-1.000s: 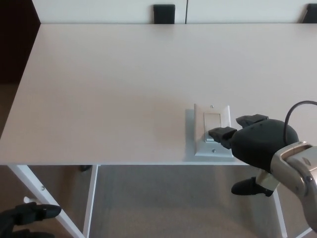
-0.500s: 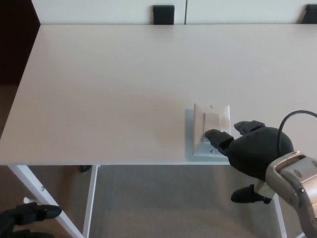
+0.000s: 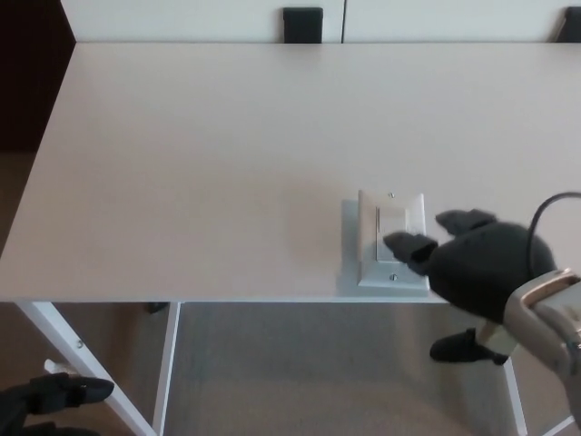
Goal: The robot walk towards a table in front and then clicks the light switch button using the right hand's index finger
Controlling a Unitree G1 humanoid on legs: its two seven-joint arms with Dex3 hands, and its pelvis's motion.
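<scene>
A white light switch (image 3: pixel 391 236) on a grey base lies flat near the front edge of the pale table (image 3: pixel 227 163). My right hand (image 3: pixel 477 265) comes in from the lower right, black, with one finger (image 3: pixel 407 245) stretched out over the lower half of the rocker. A second finger points forward beside the plate's right edge, and the thumb hangs below the table edge. Whether the fingertip touches the rocker I cannot tell. My left hand (image 3: pixel 56 392) hangs low at the bottom left, under table level, dark and partly cut off.
White table legs (image 3: pixel 82 363) slope down below the front edge at left. Two dark blocks show against white panels beyond the far edge of the table. A cable (image 3: pixel 549 211) loops up from my right wrist. Grey carpet lies beneath.
My right hand dipped back and down half a second ago, then came forward again with its finger over the rocker's lower half. The view has shifted slightly.
</scene>
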